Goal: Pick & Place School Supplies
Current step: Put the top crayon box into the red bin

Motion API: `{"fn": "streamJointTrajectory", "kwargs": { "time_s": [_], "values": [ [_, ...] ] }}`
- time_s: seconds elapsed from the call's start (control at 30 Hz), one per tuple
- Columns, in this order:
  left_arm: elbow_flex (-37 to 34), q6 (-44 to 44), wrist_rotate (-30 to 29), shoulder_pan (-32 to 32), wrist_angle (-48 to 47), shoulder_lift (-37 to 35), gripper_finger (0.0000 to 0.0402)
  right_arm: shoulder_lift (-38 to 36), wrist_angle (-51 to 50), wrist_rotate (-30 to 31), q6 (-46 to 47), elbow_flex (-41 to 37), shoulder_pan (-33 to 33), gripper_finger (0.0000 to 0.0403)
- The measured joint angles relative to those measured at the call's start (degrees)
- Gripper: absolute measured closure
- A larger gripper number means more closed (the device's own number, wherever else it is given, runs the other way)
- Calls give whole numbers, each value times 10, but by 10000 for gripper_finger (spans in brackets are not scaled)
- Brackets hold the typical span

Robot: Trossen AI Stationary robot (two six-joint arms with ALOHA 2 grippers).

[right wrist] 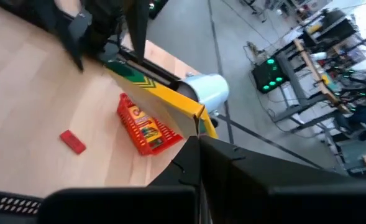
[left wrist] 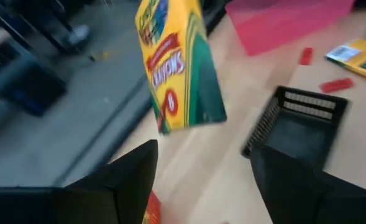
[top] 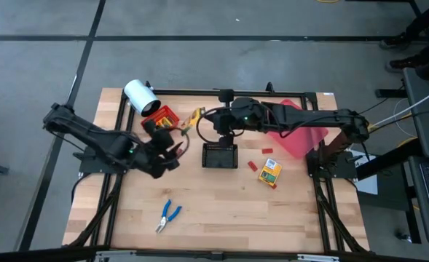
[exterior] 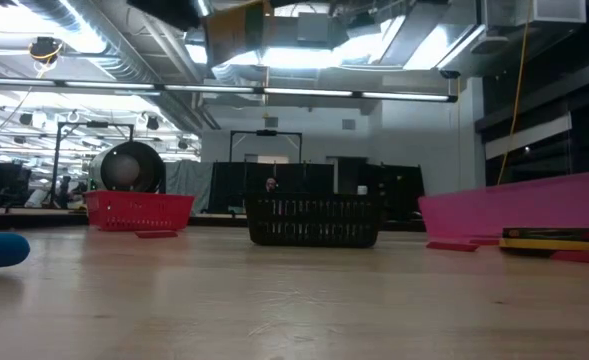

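On the yellow and green box (left wrist: 179,68) held up in the left wrist view: "CRAYONS" in red letters, with an "8" just below. Print on the other boxes too small to read.

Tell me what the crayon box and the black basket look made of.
Crayon box: probably thin printed cardboard with a slight sheen, given its flat panels, crisp folded edges and colour print. It sits in the right pincer. Black basket: likely moulded plastic, matte, with slotted lattice walls.
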Motion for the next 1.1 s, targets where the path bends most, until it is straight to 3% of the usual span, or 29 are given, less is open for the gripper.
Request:
{"fn": "streamJointTrajectory", "kwargs": {
  "time_s": [0.13, 0.3, 0.57, 0.7, 0.83, 0.97, 1.1],
  "values": [
    [22, 60, -20, 15, 48, 18, 149, -1, -4, 6, 14, 0, 3, 403],
    [36, 133, -4, 43, 114, 24, 157, -2, 4, 7, 11, 0, 17, 403],
    [37, 127, 6, 88, 132, 24, 176, -2, 35, 21, 2, 0, 33, 403],
    [37, 100, -9, 96, 133, 21, 240, -2, 40, 25, -2, 0, 40, 403],
    [37, 76, 14, 101, 137, 21, 364, -2, 43, 28, -7, 8, 45, 403],
    [38, 65, 18, 98, 147, 19, 374, -2, 55, 15, -18, 23, 51, 398],
    [36, 52, 7, 98, 114, 10, 374, -5, 80, 35, -10, 50, 53, 360]
  ]
}}
